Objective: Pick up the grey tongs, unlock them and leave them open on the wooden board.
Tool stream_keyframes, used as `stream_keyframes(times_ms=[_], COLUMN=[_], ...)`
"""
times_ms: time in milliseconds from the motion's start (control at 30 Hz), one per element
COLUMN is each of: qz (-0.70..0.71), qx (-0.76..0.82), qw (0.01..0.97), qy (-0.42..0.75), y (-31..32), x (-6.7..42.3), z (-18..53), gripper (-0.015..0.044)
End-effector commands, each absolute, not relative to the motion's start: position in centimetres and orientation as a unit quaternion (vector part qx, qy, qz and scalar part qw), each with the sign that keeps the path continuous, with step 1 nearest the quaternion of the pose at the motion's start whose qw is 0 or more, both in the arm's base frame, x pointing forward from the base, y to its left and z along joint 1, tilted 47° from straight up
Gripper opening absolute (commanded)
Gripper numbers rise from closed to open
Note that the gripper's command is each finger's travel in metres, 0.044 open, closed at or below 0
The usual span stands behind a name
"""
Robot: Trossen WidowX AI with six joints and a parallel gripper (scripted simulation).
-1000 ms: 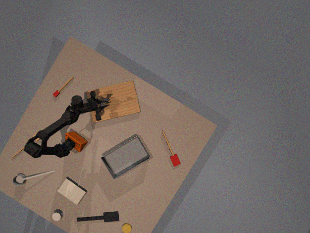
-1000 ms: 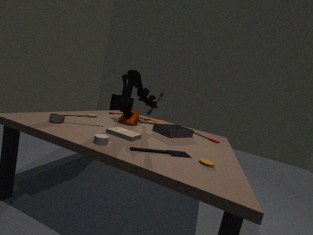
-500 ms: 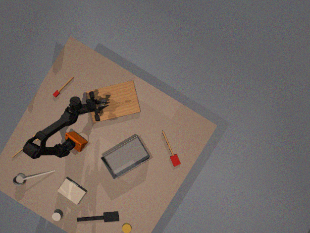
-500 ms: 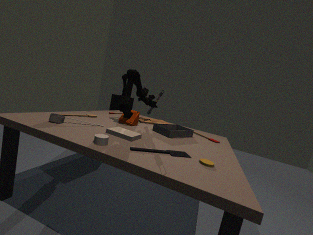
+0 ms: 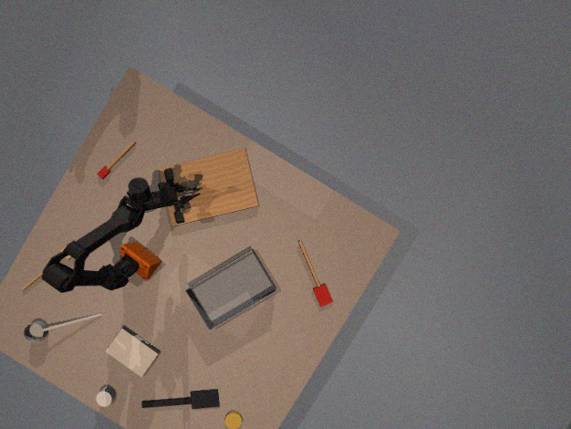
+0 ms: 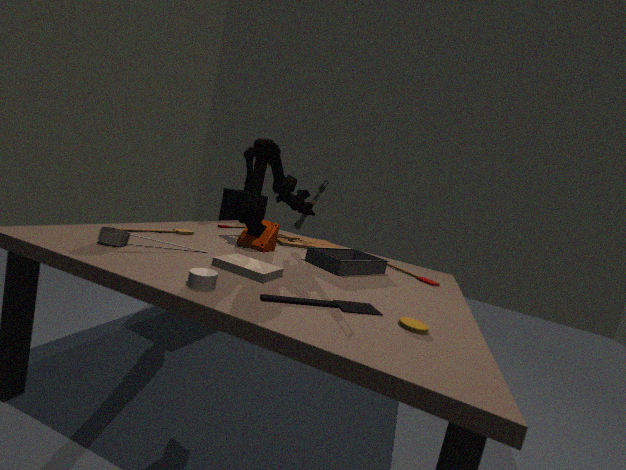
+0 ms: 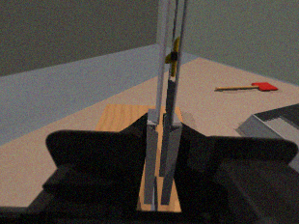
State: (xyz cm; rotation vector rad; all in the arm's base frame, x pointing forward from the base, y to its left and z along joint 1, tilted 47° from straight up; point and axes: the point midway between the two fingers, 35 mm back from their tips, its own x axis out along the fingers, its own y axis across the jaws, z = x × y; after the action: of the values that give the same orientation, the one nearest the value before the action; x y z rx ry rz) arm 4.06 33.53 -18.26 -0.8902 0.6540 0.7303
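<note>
My gripper (image 5: 188, 191) (image 6: 306, 207) (image 7: 156, 117) is shut on the grey tongs (image 6: 311, 203) (image 7: 165, 75) and holds them in the air above the left part of the wooden board (image 5: 230, 175) (image 6: 303, 243) (image 7: 116, 119). The tongs stand steeply tilted. Their end with the yellow lock piece (image 7: 173, 56) points up and the other end points down toward the board. The two arms run close together and parallel. The grey roasting tin (image 5: 221, 269) (image 6: 333, 266) (image 7: 262, 125) stands empty in the middle of the table.
A red spatula (image 5: 322, 294) (image 6: 427, 279) (image 7: 262, 86) lies right of the tin, and another red spatula (image 5: 103, 172) lies at the far left. Near the front edge lie a black spatula (image 5: 193, 399), a yellow disc (image 5: 233, 419), a white block (image 5: 132, 350), a white cylinder (image 5: 105, 397) and a ladle (image 5: 36, 329).
</note>
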Motion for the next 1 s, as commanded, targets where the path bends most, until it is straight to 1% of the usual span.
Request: stream_keyframes(times_ms=[0, 333, 967], qz=[0.339, 0.336, 0.293], qx=[-0.413, -0.418, -0.471], qw=[0.79, 0.786, 0.735], qy=[0.3, 0.307, 0.39], y=[33.6, 33.8, 34.8], x=[4.1, 4.1, 4.7], z=[-18.1, -18.5, -21.8], gripper=[-0.015, -0.015, -0.015])
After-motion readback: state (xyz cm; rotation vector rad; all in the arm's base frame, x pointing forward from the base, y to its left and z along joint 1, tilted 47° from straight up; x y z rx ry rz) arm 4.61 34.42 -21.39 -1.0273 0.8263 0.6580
